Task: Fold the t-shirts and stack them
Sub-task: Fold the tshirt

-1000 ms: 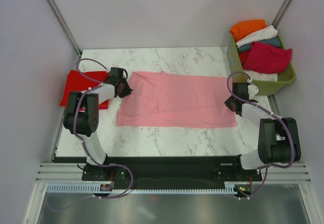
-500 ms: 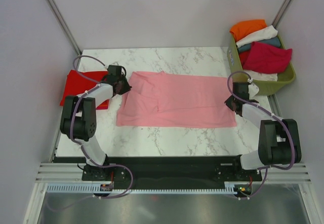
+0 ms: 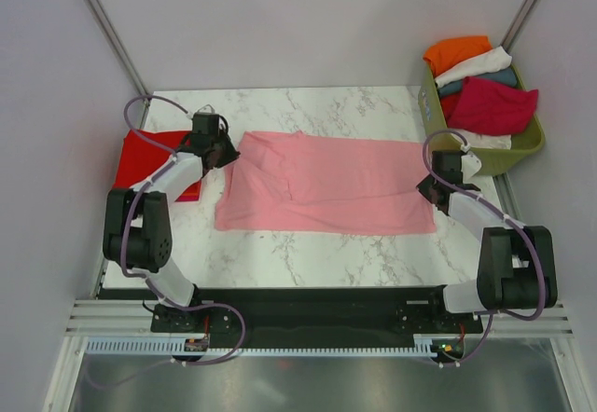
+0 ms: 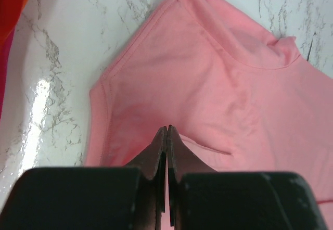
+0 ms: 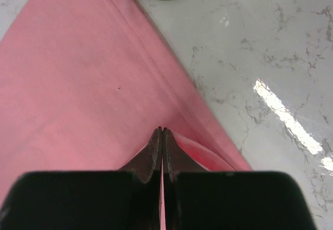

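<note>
Top external view: pink shirt (image 3: pixel 326 184) lies lengthwise between left hand (image 3: pixel 224 156) and right hand (image 3: pixel 429 188), each clamped on one end.

The left jaws, pinched on a corner of the pink t-shirt (image 3: pixel 326 184), have risen a little over the bench (image 3: pixel 308 249), while most of the cloth lies about where it was.
</note>
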### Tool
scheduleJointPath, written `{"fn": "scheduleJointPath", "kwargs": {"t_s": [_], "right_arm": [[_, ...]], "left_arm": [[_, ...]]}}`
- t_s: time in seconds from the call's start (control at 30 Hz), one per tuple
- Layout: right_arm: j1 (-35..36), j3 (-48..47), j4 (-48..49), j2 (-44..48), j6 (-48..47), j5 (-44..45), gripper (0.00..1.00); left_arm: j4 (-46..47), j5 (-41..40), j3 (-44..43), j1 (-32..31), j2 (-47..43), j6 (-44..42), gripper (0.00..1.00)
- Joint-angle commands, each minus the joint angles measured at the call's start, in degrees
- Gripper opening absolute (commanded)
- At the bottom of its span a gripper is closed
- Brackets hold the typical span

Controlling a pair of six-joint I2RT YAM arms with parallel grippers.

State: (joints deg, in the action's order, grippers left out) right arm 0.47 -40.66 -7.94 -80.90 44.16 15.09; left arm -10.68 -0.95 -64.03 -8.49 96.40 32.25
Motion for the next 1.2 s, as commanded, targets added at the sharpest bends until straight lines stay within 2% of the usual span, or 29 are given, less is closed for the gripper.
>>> {"fn": "scheduleJointPath", "kwargs": {"t_s": [0.0,0.43,0.63,0.9,0.93,1.0,1.07,1.1,1.17], "right_arm": [[-0.21,-1.17,0.21,2.15,0.84,1.08,0.0],[-2.23,2.25,2.14,8.22,1.63,2.22,0.0],[-2.49,1.56,2.23,5.76,1.89,1.43,0.0],[-2.67,1.82,3.29,2.51,2.6,1.69,0.0],[-2.67,1.82,3.2,2.33,2.6,1.69,0.02],[-2.67,1.82,3.29,1.98,2.6,1.61,0.23],[-2.67,1.9,3.37,2.33,2.16,1.52,0.4],[-2.67,1.99,3.46,2.68,1.81,1.35,0.42],[-2.58,2.52,4.34,4.43,0.67,0.73,0.45]], "left_arm": [[0.31,0.16,-2.24,-0.21,-3.5,-1.58,0.02],[0.13,-0.28,-1.71,-0.21,-7.71,-0.87,0.02],[0.74,-0.19,-2.5,-0.21,-7.19,-0.52,0.02],[1.71,0.6,-4.44,-0.21,-2.19,-0.7,0.02],[1.71,0.6,-4.7,-0.21,-1.57,-0.78,0.02],[1.54,0.69,-5.23,-0.21,-0.43,-0.96,0.02],[1.1,0.69,-5.49,-0.21,1.07,-0.96,0.08],[0.92,0.69,-5.58,-0.21,1.42,-0.79,0.11],[0.75,0.69,-5.23,-0.12,1.77,-0.7,0.26]]}}
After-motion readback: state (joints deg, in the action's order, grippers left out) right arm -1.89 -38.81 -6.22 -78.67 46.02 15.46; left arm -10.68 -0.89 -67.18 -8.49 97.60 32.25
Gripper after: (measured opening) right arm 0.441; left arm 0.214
